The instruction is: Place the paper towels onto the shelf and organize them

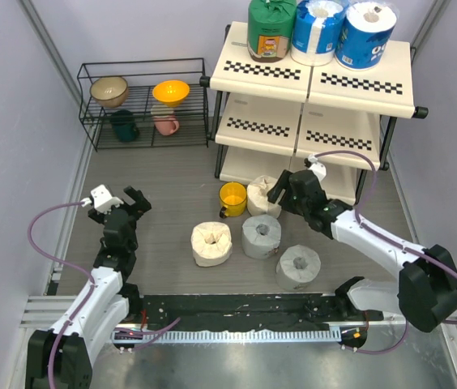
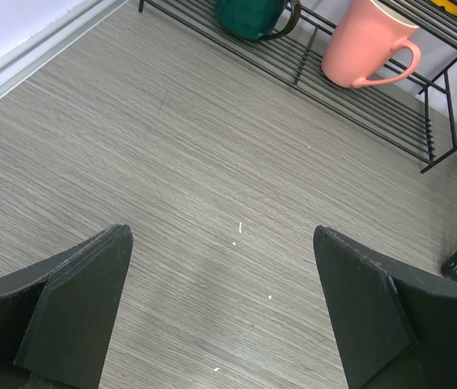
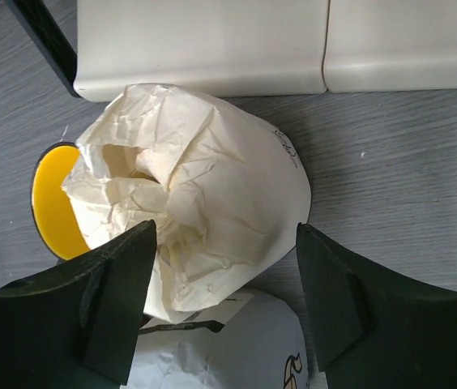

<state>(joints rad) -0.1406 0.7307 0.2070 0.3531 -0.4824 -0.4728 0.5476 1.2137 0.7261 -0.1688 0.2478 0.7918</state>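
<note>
**Four rolls on the floor, three on the top tier**

At lower left of the top view, the left gripper (image 2: pixel 222 243) hangs over bare wood-grain floor, its jaws wide apart and holding nothing.

Right of centre and nearest the arm bases stands a grey-white roll (image 1: pixel 298 267), core up. Just beyond it is a second grey-white roll (image 1: pixel 262 237), with a loose cream roll (image 1: pixel 211 243) to its left.

Farther in, the right gripper (image 3: pixel 224 231) is spread open, with both fingers at the right edge of a crumpled cream roll (image 3: pixel 204 178). That roll stands on the floor right in front of the shelf's lowest panel, and the jaws have not clamped it. A yellow cup (image 3: pixel 50 203) sits against its left side.

Behind rises the shelf (image 1: pixel 358 89). Along the back of its top tier stand the green-wrapped roll (image 1: pixel 271 28) and two blue-and-white rolls (image 1: pixel 318 31) (image 1: pixel 365 34), side by side and upright.

At upper left, a low wire rack (image 1: pixel 143 101) holds bowls and mugs.
</note>
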